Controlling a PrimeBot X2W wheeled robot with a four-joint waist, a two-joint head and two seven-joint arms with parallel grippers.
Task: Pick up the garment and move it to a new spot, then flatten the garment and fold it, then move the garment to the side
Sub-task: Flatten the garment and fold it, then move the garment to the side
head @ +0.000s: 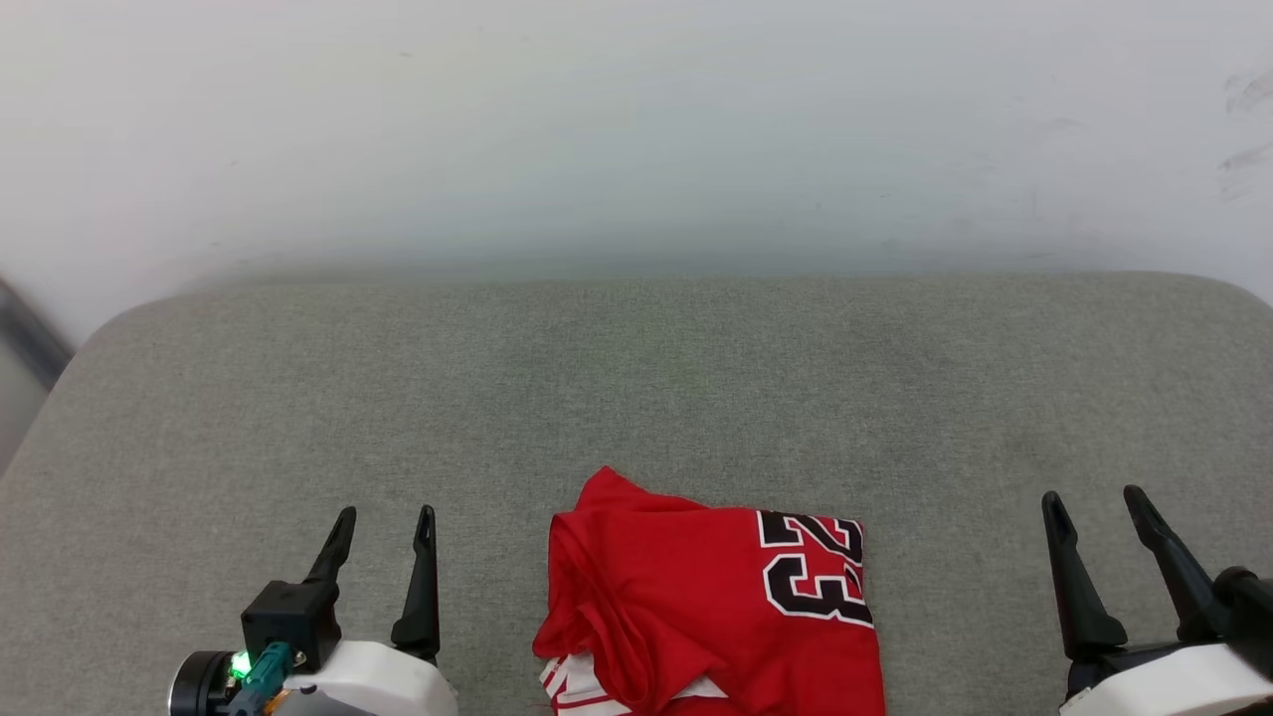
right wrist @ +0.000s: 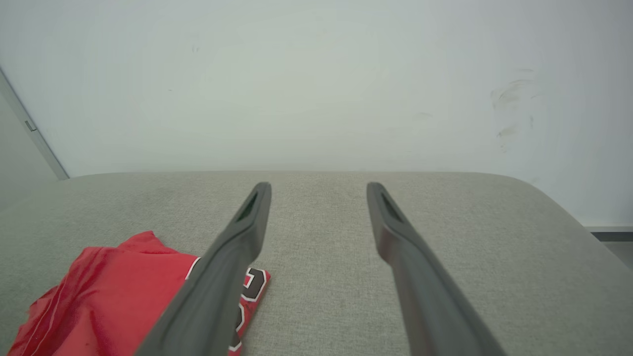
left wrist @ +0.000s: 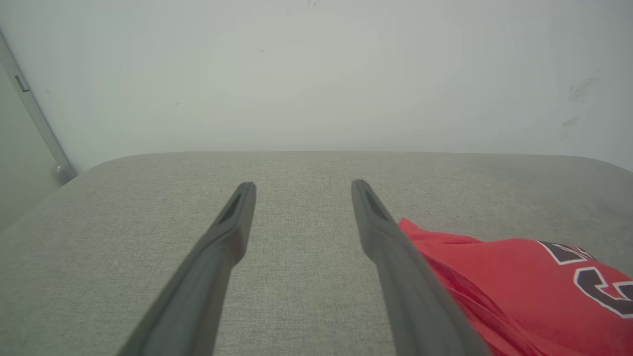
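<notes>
While the garment (head: 696,617) lies as a compact packet: folding looks largely done, though the edge nearer the left gripper is rumpled.
Left gripper (head: 386,512): fingers spread apart, holding nothing, over the bare grey cushion (head: 636,378).
Right gripper (head: 1091,495): fingers likewise spread, empty.
Garment's place: between the two grippers, to the right of the left one and nearer it, farther from the right one; touching neither.
Numerals: black-and-white, face up, on the side toward the right gripper.
Left to do: probably the move to the side, perhaps after tidying that rumpled edge.
</notes>
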